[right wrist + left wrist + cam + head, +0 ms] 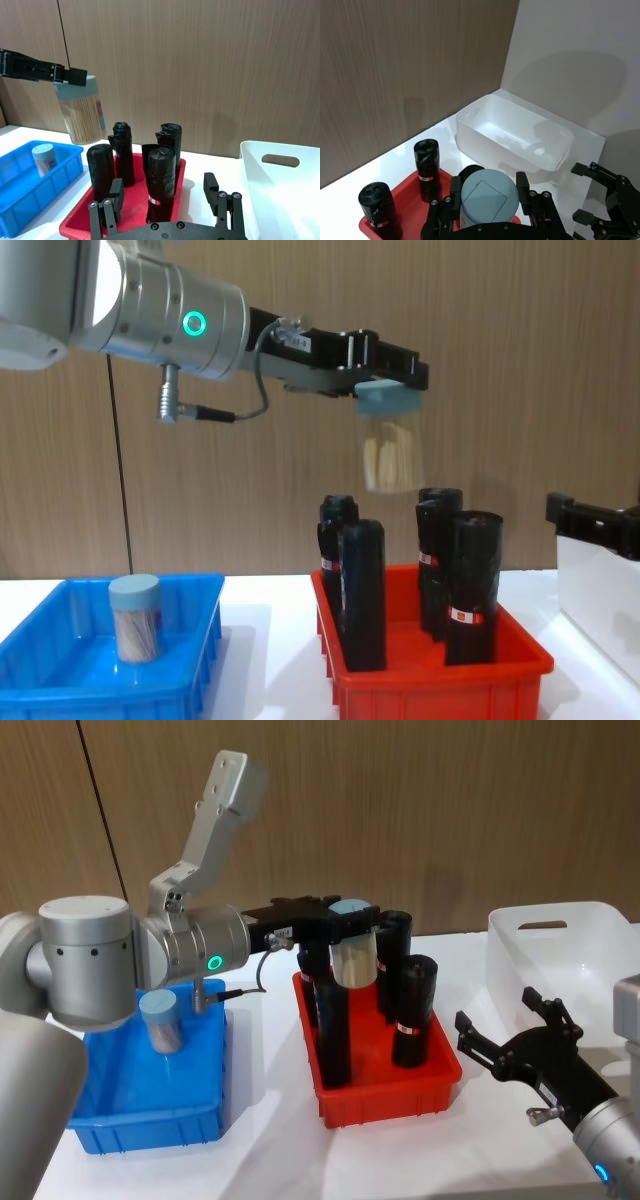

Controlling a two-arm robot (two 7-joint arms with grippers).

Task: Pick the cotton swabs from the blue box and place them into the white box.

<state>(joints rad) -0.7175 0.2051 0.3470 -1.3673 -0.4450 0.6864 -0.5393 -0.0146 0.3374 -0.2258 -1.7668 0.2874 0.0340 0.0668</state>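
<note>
Wood-panelled wall [420,820] is running behind a white table [270,1120] that is carrying three containers in a row: the blue box [150,1132] on the robot's left, a red tray [390,1097] in the middle and the white box [600,965] on the right. Left gripper [352,920] is reaching out level from the left arm and hanging high over the red tray, toward its back half. Its black fingers [522,184] are clamping one jar of cotton swabs [390,455] by the pale grey-blue lid, one finger on each side. The clear body with the tan sticks is hanging below the fingers, slightly tilted, above the tops of the black bottles [335,1030] and not touching them. Those bottles are standing upright in the red tray, red-white labels showing on some. A second swab jar [162,1020] is standing upright on the floor of the blue box, toward its back. Right gripper [497,1008] is waiting low over the table, between the red tray and the white box and just in front of the latter, with its fingers spread apart and pointing toward the red tray.
</note>
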